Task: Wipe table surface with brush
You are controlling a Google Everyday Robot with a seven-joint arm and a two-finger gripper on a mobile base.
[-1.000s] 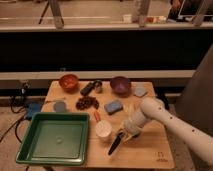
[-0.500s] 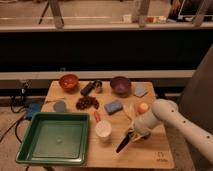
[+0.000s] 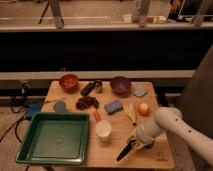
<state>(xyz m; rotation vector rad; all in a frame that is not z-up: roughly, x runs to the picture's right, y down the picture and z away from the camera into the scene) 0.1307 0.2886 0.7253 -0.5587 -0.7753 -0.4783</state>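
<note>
Robot gripper (image 3: 136, 143) clenched around the brush (image 3: 125, 150), low over the table surface (image 3: 107, 152), brush angled toward seven o'clock, at four o'clock from the white cup (image 3: 103, 129)

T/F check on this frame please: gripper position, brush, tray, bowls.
1. The gripper is at the near right part of the table surface, by the brush. True.
2. The brush lies inside the green tray. False: it is on the wood, right of the white cup, at the gripper.
3. The green tray holds a banana. False: the tray looks bare; the banana lies on the table near the orange ball.
4. An orange bowl and a purple bowl sit along the far edge. True.
5. The blue sponge is between the cup and the purple bowl. True.
</note>
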